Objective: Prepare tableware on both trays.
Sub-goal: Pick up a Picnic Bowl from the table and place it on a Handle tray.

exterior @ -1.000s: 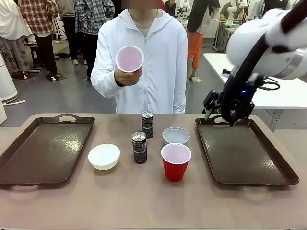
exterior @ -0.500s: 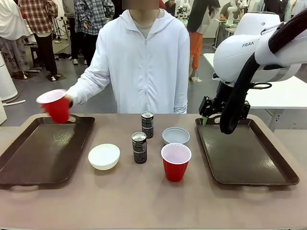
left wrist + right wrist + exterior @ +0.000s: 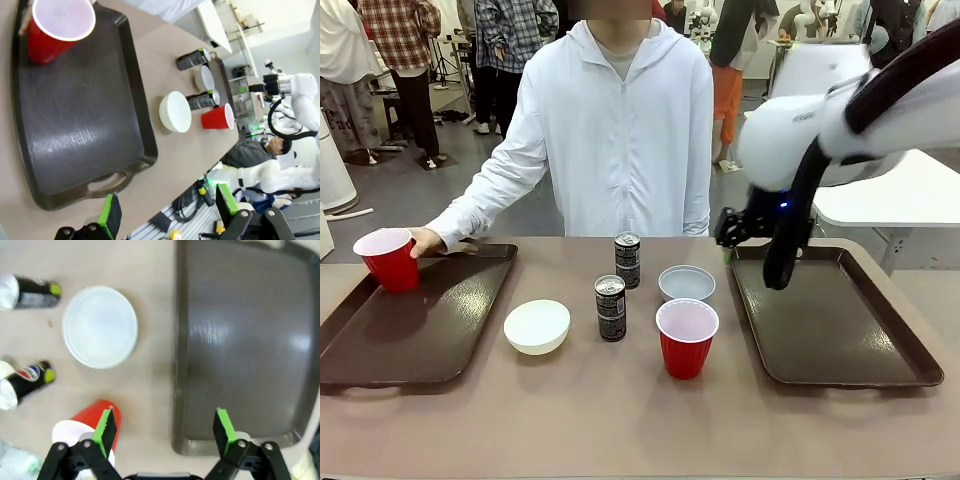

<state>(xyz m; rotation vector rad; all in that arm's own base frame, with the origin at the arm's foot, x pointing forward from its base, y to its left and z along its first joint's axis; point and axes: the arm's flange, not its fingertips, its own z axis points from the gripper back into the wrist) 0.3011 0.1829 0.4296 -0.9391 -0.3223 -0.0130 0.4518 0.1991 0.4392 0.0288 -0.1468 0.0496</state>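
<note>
Beyond the tan surface (image 3: 620, 430) a busy workshop is showing, and a person in a white hooded jacket is standing at the far side. At the left, the left claw (image 3: 167, 202) is hanging with its green pads wide apart and empty, above the near handle end of the left dark brown rectangular plastic tray (image 3: 420, 330). At that tray's far corner a red plastic cup with a white inside (image 3: 388, 260) is standing upright, with the person's hand (image 3: 425, 241) touching it. Moving rightward, a cream-white bowl (image 3: 536, 326) is sitting on the surface just beside the tray; it is probably stiff and smooth, best pinched at its rim. Two small dark drink cans with silver tops (image 3: 610, 308) are standing next, rigid, probably heavier, and suited to a grip round the middle. The second red plastic cup (image 3: 686, 338) is looking light and easily crushed or tipped, so a gentle hold across its wall seems wise, and the nearer can is crowding it. Behind it a shallow grey-white bowl (image 3: 686, 283) is lying near the matching right tray (image 3: 840, 330), which is lying bare. The right claw (image 3: 165, 425) is hovering above the gap between this cup and that tray, pads apart, holding nothing.
</note>
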